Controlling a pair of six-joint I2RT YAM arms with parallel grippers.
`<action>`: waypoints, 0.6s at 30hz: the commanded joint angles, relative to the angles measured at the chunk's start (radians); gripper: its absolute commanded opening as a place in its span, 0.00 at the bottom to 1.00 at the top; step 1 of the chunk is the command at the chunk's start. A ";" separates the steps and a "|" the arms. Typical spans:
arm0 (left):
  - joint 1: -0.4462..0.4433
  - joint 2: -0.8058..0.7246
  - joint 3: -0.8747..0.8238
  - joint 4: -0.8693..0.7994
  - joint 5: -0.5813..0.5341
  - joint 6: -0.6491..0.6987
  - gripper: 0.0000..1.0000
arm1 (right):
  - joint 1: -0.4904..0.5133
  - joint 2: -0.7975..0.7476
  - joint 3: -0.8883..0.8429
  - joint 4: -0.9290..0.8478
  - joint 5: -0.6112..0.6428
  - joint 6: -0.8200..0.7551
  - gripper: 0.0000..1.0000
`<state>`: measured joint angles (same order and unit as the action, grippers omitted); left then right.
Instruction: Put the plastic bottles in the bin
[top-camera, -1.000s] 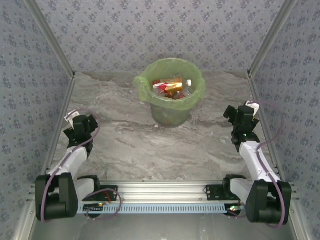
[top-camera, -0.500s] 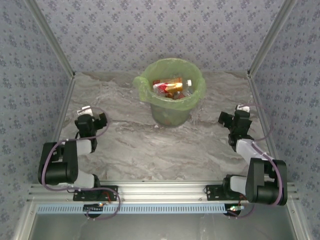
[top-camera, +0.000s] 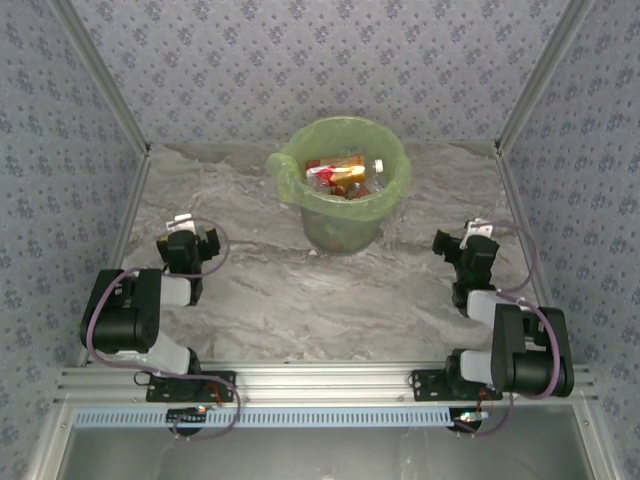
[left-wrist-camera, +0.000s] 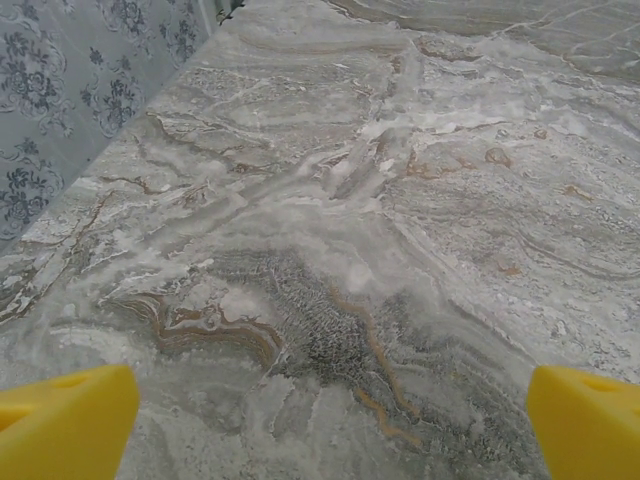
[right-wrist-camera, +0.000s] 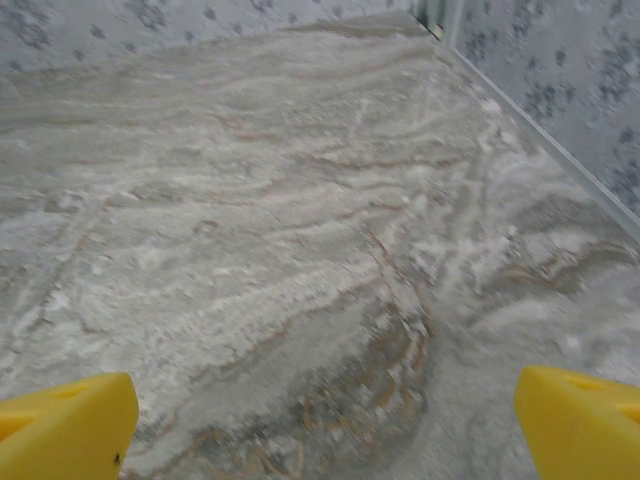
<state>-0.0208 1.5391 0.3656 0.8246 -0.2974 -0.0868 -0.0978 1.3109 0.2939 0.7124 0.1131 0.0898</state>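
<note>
The pale green bin (top-camera: 340, 228), lined with a light green bag, stands at the back middle of the marble table. Several plastic bottles (top-camera: 343, 176) with red, orange and white labels lie inside it. My left gripper (top-camera: 191, 243) hovers low over the table's left side, well short of the bin. Its yellow fingertips (left-wrist-camera: 62, 421) stand wide apart and open, with bare marble between them. My right gripper (top-camera: 459, 245) sits on the right side, likewise open. Between its yellow fingertips (right-wrist-camera: 586, 421) lies nothing but marble.
Patterned walls (top-camera: 60, 170) with metal corner posts close in the table on the left, back and right. The left wall (left-wrist-camera: 60, 110) is close beside the left gripper, and the right wall (right-wrist-camera: 590, 90) beside the right one. An aluminium rail (top-camera: 320, 385) carries both arm bases.
Both arms have lowered their grippers toward the table. Each gripper has shifted a little inward and stayed open. The bin and its bottles have not moved.
</note>
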 joint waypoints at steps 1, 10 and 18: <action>-0.004 -0.011 0.019 0.036 -0.022 0.001 0.99 | 0.026 0.065 -0.011 0.162 -0.054 -0.052 0.99; -0.005 -0.011 0.019 0.036 -0.019 0.004 0.99 | 0.116 0.209 0.029 0.221 0.003 -0.149 0.99; -0.006 -0.011 0.021 0.036 -0.020 0.008 0.99 | 0.082 0.211 0.089 0.106 0.014 -0.095 0.99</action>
<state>-0.0212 1.5391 0.3656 0.8268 -0.3042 -0.0864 -0.0170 1.5177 0.3714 0.8471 0.1093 -0.0223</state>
